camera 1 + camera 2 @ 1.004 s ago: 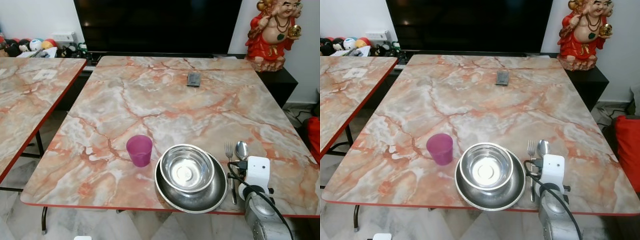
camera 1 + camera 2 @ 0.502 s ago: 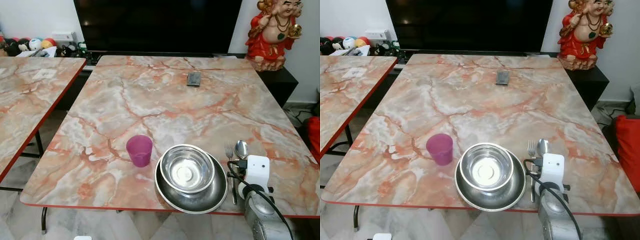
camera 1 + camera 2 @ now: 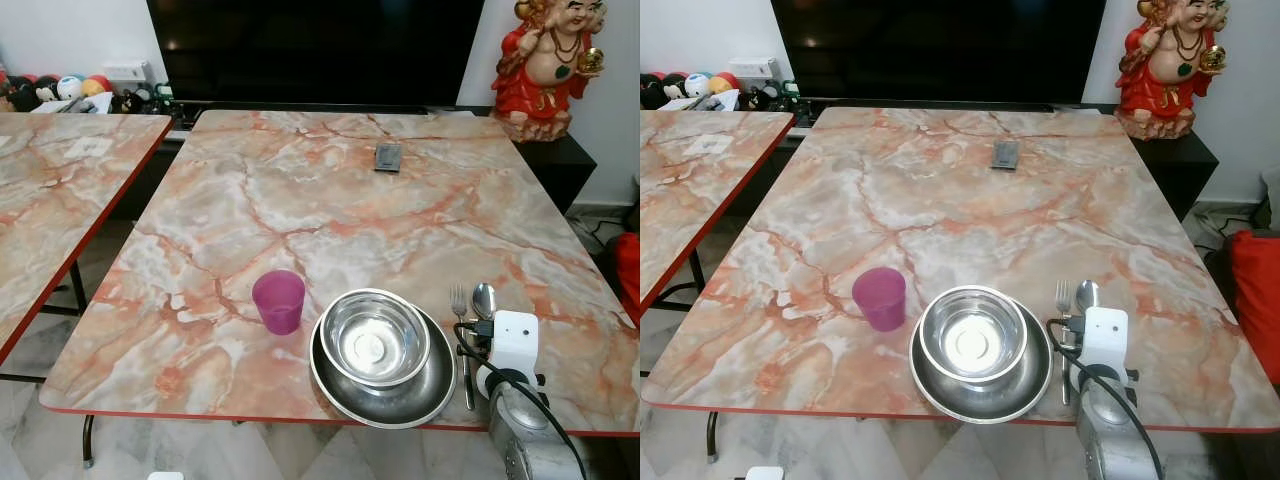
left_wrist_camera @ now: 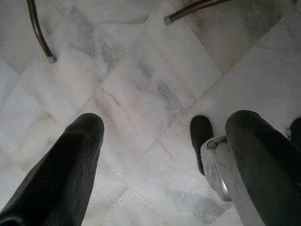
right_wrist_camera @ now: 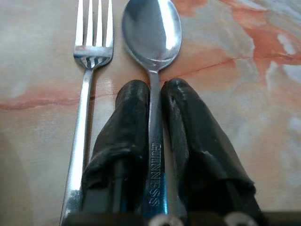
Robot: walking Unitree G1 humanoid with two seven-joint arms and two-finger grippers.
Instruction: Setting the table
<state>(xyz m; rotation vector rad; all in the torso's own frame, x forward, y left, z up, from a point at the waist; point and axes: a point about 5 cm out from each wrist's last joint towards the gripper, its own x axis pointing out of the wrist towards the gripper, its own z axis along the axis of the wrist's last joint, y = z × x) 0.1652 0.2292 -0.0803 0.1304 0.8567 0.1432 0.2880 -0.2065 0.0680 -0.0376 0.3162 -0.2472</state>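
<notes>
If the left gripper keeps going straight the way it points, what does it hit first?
Most likely the pale marble floor: the left gripper points down at bare tiles between its open fingers. How far off they are is unclear.

**Place setting at the near edge**

A steel bowl [image 3: 375,338] sits nested in a wider steel dish [image 3: 385,385]. A pink cup [image 3: 278,300] stands upright just left. To the right, a fork [image 5: 87,80] and spoon [image 5: 153,42] lie parallel, bowl-up, on the marbled tabletop [image 3: 330,200].

On the marble table [image 3: 330,190], a pink cup [image 3: 278,301] stands just left of a bowl [image 3: 374,338] nested in a plate [image 3: 385,396]; fork [image 3: 460,310] and spoon [image 3: 484,299] lie right.
</notes>
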